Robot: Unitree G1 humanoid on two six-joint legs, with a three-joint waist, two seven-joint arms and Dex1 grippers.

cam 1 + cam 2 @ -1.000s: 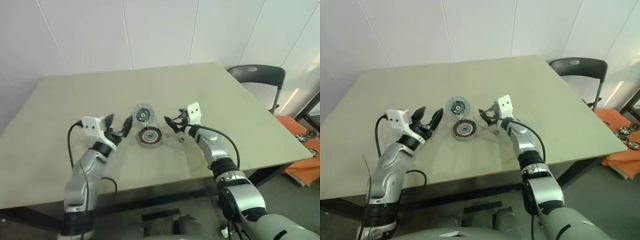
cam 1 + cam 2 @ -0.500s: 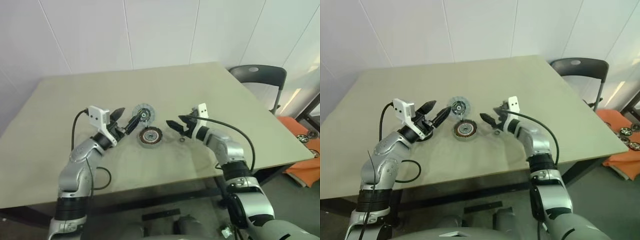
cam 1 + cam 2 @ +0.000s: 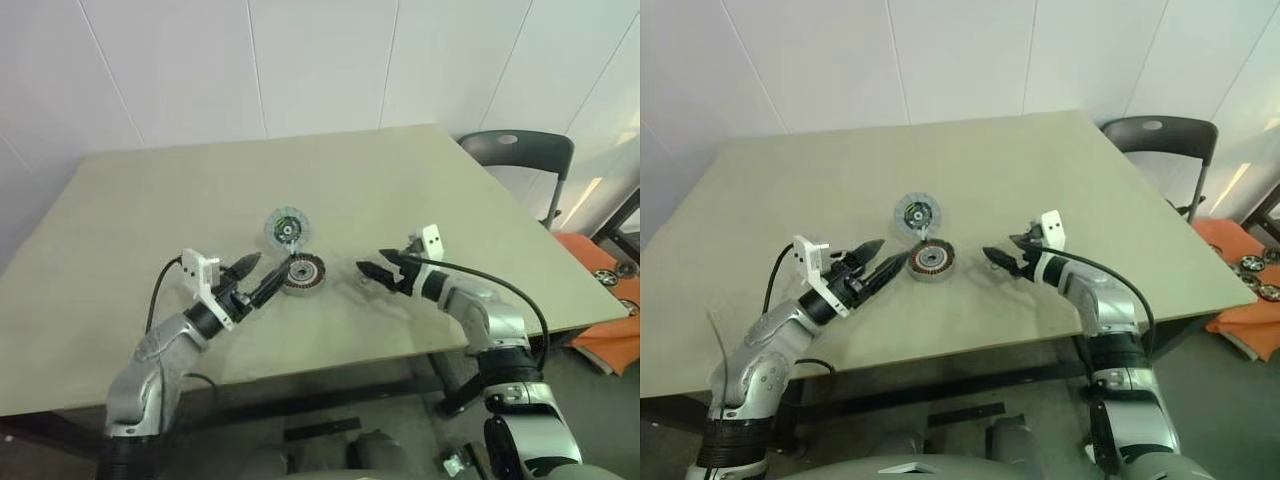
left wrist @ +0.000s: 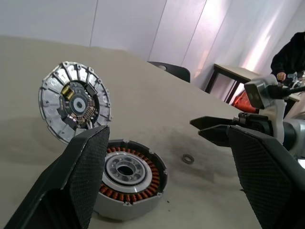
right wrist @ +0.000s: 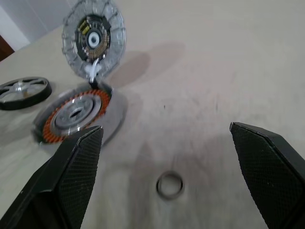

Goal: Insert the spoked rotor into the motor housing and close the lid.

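The motor housing [image 3: 300, 274], a silver-rimmed round part with copper coils, lies on the table [image 3: 150, 200]. At its far edge a grey finned disc with a small circuit board, the lid [image 4: 76, 102], stands tilted up and open. In the right wrist view a dark ring with silver spokes, the spoked rotor [image 5: 21, 90], lies flat on the table beyond the housing. My left gripper [image 3: 270, 270] is open just left of the housing and holds nothing. To the right of the housing my right gripper [image 3: 370, 262] is open and empty.
A small metal washer [image 5: 170, 184] lies on the table under my right gripper. A dark chair [image 3: 515, 150] stands off the table's right corner. An orange mat [image 3: 600, 270] with more spoked wheels lies on the floor at the right.
Both arms have drawn back toward the table's near edge. The left gripper moved from beside the lid to the housing's near left. The right gripper slid right, away from the housing.
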